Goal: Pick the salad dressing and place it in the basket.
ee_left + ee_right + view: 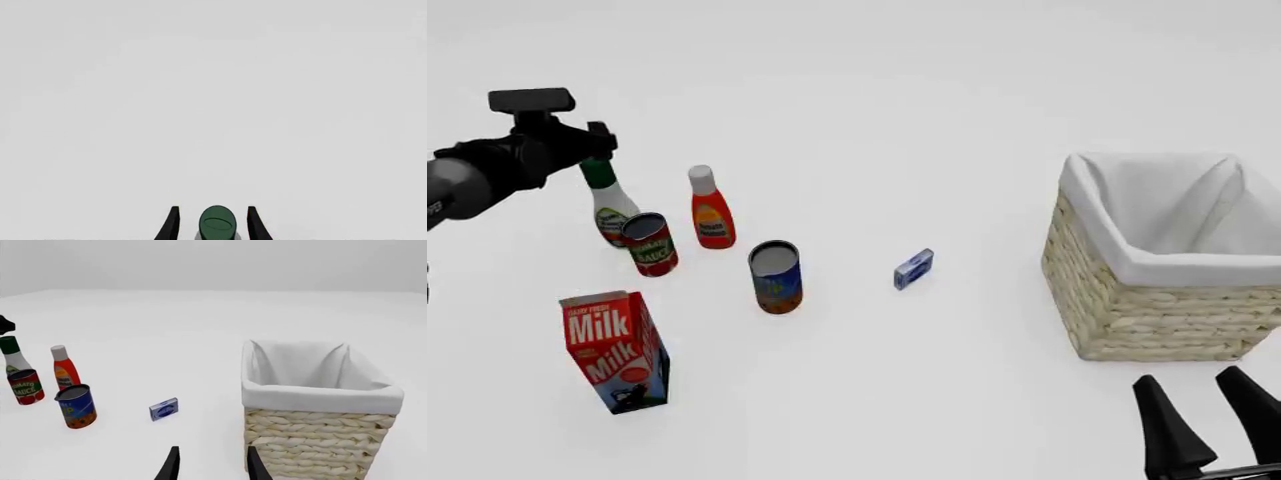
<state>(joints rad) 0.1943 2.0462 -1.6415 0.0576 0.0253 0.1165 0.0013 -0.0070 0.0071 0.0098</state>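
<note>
While the left wrist view shows the left hand (212, 222) spread, fingers either side of the salad dressing (217, 224) cap without visible contact, the front view has that bottle standing far left, well apart from the basket (1154, 300). The right hand (212, 462) hangs released near the basket.

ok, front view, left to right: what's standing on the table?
milk carton → salad dressing → tomato sauce can → red bottle → blue can → small blue box → basket
</note>
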